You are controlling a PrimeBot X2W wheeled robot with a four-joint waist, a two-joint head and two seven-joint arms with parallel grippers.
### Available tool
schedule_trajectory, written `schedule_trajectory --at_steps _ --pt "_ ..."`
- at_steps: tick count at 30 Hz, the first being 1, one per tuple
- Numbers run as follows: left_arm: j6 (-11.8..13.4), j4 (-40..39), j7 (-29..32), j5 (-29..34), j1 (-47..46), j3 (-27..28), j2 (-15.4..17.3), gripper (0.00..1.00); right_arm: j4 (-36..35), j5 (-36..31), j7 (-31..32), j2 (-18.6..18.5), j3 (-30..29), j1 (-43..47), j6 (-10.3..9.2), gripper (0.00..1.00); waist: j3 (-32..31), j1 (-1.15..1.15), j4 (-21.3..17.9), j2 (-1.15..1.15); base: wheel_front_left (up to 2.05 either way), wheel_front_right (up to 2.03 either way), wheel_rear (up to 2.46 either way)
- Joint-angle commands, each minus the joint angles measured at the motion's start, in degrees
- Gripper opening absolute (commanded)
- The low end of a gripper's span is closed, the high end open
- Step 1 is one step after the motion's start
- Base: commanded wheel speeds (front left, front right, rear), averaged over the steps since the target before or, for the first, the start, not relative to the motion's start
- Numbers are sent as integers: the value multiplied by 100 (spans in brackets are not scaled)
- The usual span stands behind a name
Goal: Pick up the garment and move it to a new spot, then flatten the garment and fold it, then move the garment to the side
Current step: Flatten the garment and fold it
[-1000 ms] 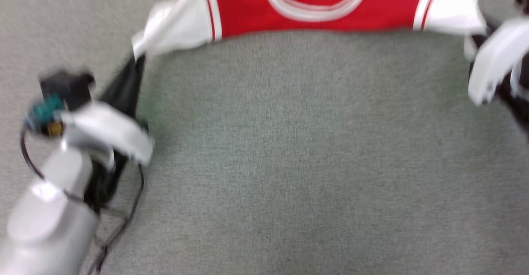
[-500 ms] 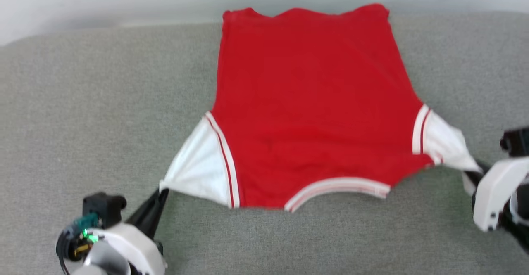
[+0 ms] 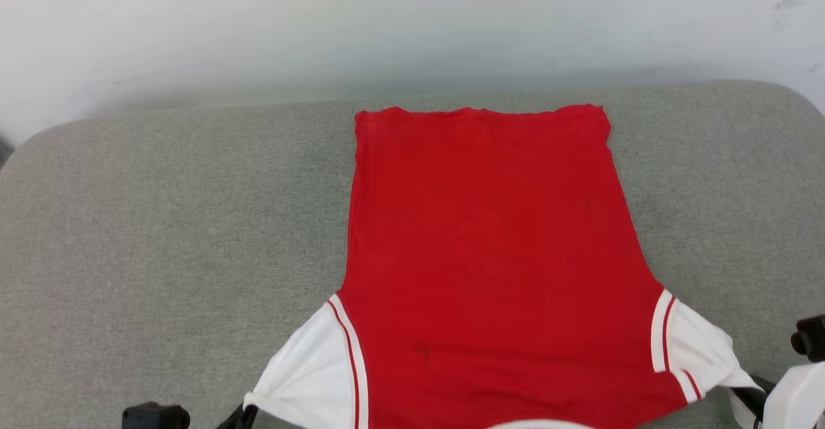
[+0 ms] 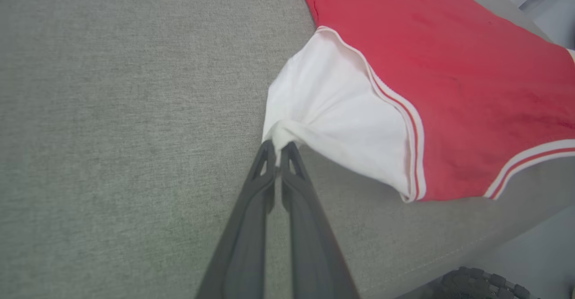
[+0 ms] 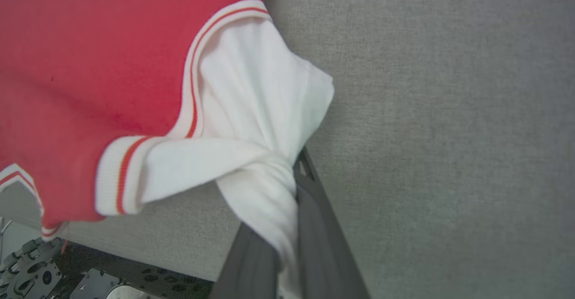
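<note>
On grey cushion [image 3: 161,223], red garment [image 3: 490,255] in left hand [image 4: 278,148] and right hand [image 5: 302,166]

I record the garment [image 3: 490,255] as matt red cloth, smooth in the body, with white cloth sleeves [image 4: 332,110] and ribbed striped trim [image 5: 193,79]. The cushion [image 3: 161,223] beneath is grey woven fabric, matt and coarse-grained. The left gripper [image 4: 279,147] has fingers [image 4: 251,227] of smooth, dark matt plastic, as far as I can judge.
</note>
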Motion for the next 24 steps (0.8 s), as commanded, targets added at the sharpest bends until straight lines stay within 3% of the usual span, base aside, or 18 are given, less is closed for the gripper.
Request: schedule_trajectory --at_steps 1,8,9,10,21,24 --pt "29 -24 9 -23 92 7 32 0 -53 54 9 28 -65 128 -4 0 -17 2 -16 0 0 0 0" --pt "-33 -231 -69 -51 214 -127 -101 0 -198 96 106 -15 -40 411 -4 0 -60 2 -22 0 0 0 0" --pt "-19 -293 -99 -11 196 -131 -108 0 -216 111 122 -28 -28 384 -4 35 -70 2 -25 0 0 0 0" --pt "7 -366 -125 2 192 -127 -140 0 -229 170 159 -29 -31 365 -4 100 -82 2 -16 0 0 0 0" --pt "150 -1262 43 120 249 -303 -127 0 -926 724 915 -403 -520 -486 -3 100 296 2 285 0 0 0 0" --pt "239 -1578 127 283 149 -364 -79 0 -940 993 1386 -278 -802 -1080 -3 100 637 2 433 0 0 0 0"
